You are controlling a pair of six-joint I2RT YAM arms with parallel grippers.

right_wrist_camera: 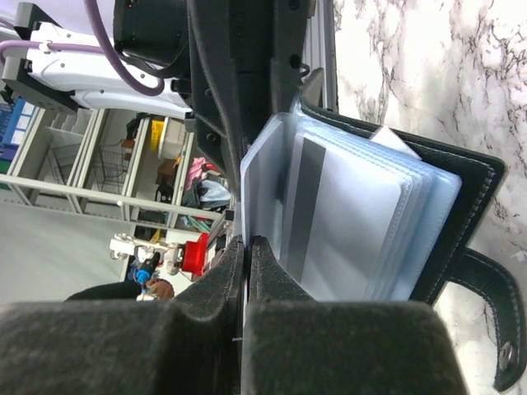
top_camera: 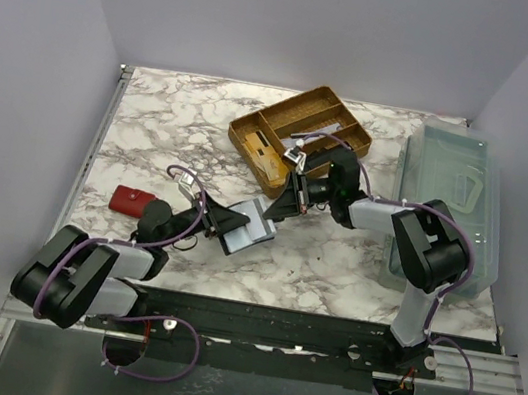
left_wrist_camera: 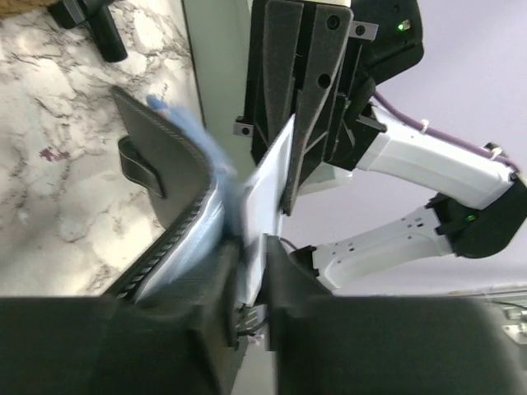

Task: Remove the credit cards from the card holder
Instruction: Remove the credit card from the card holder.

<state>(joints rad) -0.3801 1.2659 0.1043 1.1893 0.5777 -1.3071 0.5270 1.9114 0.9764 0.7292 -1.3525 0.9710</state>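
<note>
The black card holder (top_camera: 251, 228) lies open between both grippers, its clear sleeves fanned out (right_wrist_camera: 387, 214). My left gripper (top_camera: 225, 219) is shut on the sleeve edge of the holder (left_wrist_camera: 177, 239), its jaws clamped at the bottom of the left wrist view (left_wrist_camera: 251, 271). My right gripper (top_camera: 283, 206) is shut on the edge of the outermost pale grey-blue sleeve. In the right wrist view the right gripper (right_wrist_camera: 248, 247) pinches that thin sleeve (right_wrist_camera: 262, 185). A card with a dark stripe (right_wrist_camera: 306, 206) sits in a sleeve behind it.
A red pouch (top_camera: 132, 201) lies left of the left gripper. A gold divided tray (top_camera: 301, 128) stands at the back centre. A clear plastic bin (top_camera: 450, 203) stands at the right edge. The holder's snap strap (right_wrist_camera: 486, 317) hangs loose over the marble table (top_camera: 335, 260).
</note>
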